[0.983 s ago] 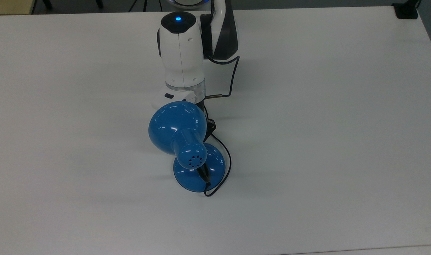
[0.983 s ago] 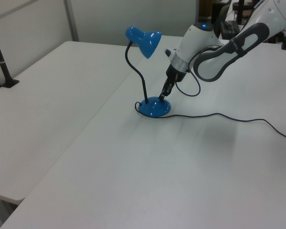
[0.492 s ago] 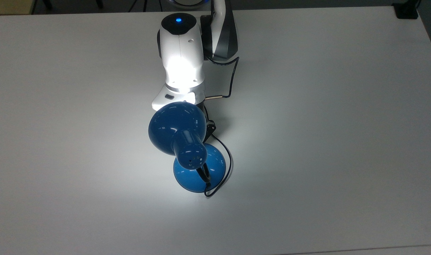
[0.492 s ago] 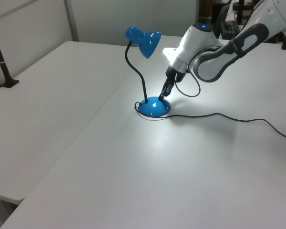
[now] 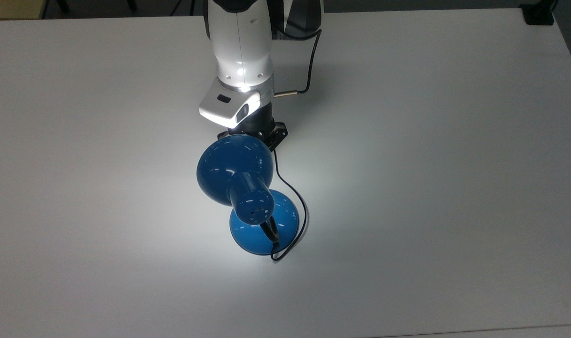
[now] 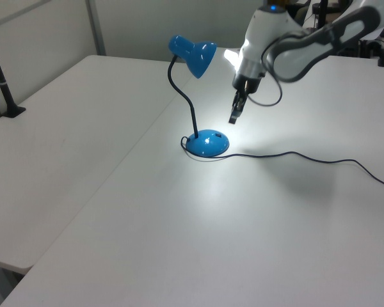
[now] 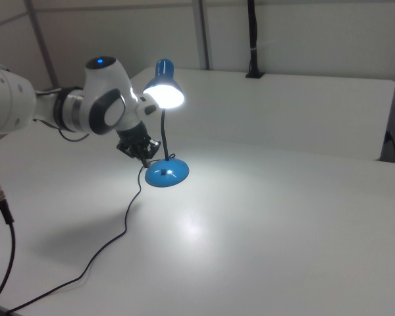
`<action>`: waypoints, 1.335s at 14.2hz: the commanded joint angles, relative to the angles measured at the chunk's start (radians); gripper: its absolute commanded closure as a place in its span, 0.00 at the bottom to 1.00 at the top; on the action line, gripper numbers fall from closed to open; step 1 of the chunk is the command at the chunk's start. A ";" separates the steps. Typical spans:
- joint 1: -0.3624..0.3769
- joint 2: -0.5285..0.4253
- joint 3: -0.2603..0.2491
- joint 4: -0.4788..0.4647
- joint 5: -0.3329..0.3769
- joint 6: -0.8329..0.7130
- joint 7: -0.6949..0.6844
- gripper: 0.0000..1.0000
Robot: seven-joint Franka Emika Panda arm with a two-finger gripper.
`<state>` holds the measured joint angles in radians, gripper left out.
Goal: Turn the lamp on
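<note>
At the middle of the white worktop point(image 6: 102, 211), the lamp point(image 6: 198, 96) now shines where it was dark a second ago, and the pincer point(image 6: 233, 115), apparently narrow and empty, has lifted off its base, so the task looks done.

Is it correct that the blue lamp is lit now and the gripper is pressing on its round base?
Not quite. The lamp is lit, but the gripper is not pressing on the round base; the left view shows it raised above the table, apart from the base.
</note>
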<state>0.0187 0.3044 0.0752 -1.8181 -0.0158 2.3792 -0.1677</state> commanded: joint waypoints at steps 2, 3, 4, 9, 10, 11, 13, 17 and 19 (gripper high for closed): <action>0.000 -0.172 0.002 -0.027 -0.016 -0.277 0.051 0.99; -0.009 -0.201 -0.002 -0.002 -0.022 -0.372 0.109 0.93; -0.009 -0.209 -0.003 0.026 -0.033 -0.434 0.141 0.89; -0.008 -0.244 -0.015 0.129 -0.110 -0.638 0.208 0.00; -0.003 -0.254 -0.024 0.126 -0.110 -0.641 0.215 0.00; -0.002 -0.273 -0.044 0.125 -0.101 -0.641 0.217 0.00; 0.001 -0.292 -0.072 0.125 -0.098 -0.641 0.217 0.00; -0.011 -0.292 -0.074 0.151 -0.098 -0.679 0.217 0.00; -0.005 -0.286 -0.071 0.151 -0.098 -0.686 0.217 0.00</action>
